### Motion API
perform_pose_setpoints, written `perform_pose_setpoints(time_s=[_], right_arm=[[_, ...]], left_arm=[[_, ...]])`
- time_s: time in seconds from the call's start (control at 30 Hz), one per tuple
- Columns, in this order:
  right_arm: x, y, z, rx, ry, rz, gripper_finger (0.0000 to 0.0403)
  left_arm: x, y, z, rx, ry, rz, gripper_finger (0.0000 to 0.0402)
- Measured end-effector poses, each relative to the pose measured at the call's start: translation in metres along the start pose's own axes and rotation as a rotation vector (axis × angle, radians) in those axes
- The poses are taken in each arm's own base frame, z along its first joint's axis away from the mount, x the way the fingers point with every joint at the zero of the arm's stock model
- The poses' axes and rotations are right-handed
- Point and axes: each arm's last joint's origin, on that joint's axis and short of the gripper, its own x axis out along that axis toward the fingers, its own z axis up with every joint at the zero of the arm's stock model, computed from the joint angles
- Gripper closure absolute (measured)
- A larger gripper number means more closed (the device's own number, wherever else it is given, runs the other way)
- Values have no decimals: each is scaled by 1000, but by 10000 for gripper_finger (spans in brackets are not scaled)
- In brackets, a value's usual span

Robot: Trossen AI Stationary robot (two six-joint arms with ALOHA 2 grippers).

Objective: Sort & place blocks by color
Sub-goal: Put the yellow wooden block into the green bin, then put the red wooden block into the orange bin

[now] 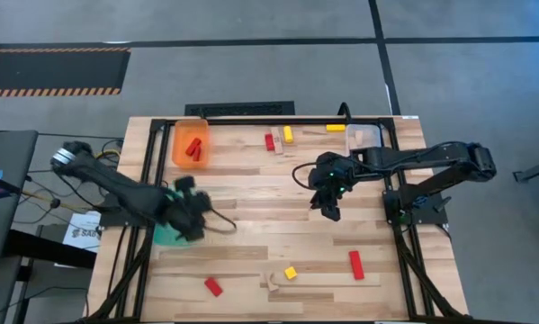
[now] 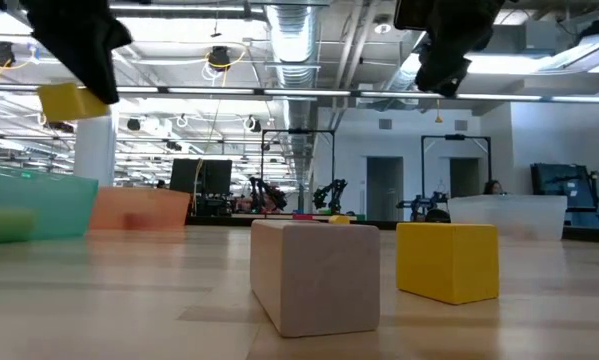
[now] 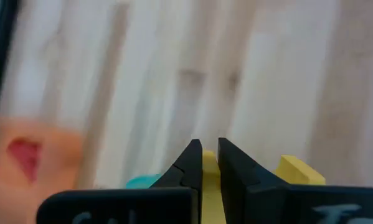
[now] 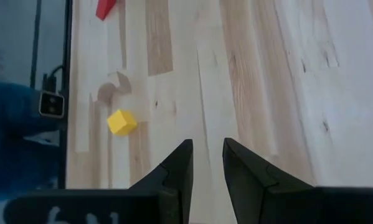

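Two arms hang over your table: left hand pinches a yellow block above the teal bin; right hand, slightly parted, holds nothing.

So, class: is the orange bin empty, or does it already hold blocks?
Not empty. In the high view the orange bin holds red blocks; about two, though the exact count cannot be told.

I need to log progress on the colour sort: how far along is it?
Done so far: two red blocks lie in the translucent orange bin. In hand: the left gripper, over the teal bin, is shut on a yellow block; the right gripper hangs empty. Left: red, yellow and pale wood blocks lie loose on the wooden table, like the red bar.
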Motion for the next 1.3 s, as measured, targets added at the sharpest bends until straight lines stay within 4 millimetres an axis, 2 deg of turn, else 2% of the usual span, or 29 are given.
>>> perform_pose_setpoints(time_s=[0.1, 0.27, 0.43, 0.6, 0.73, 0.87, 0.97, 1.13, 1.3], right_arm=[[0, 0, 0, 67, -3, 1, 295], [0, 0, 5, 193, -62, -36, 295], [-1, 2, 12, 286, -141, -20, 295], [-1, 4, 19, 353, -208, 16, 295], [5, 8, 22, 376, -240, 23, 295], [19, 12, 25, 395, -236, 43, 295], [33, 16, 27, 417, -232, 65, 295], [54, 30, 30, 440, -203, 103, 295], [60, 51, 37, 418, -185, 143, 295]], left_arm=[[2, 24, -24, -86, -4, -57, 398], [19, 37, -61, -198, 35, -192, 399], [22, 45, -79, -98, 91, -210, 399], [24, 45, -83, 55, 151, -214, 399], [29, 41, -80, 101, 184, -212, 397], [36, 35, -78, 121, 244, -217, 384], [41, 31, -77, 148, 273, -214, 360], [45, 27, -77, 171, 310, -227, 299], [36, 28, -71, 167, 290, -257, 242]])
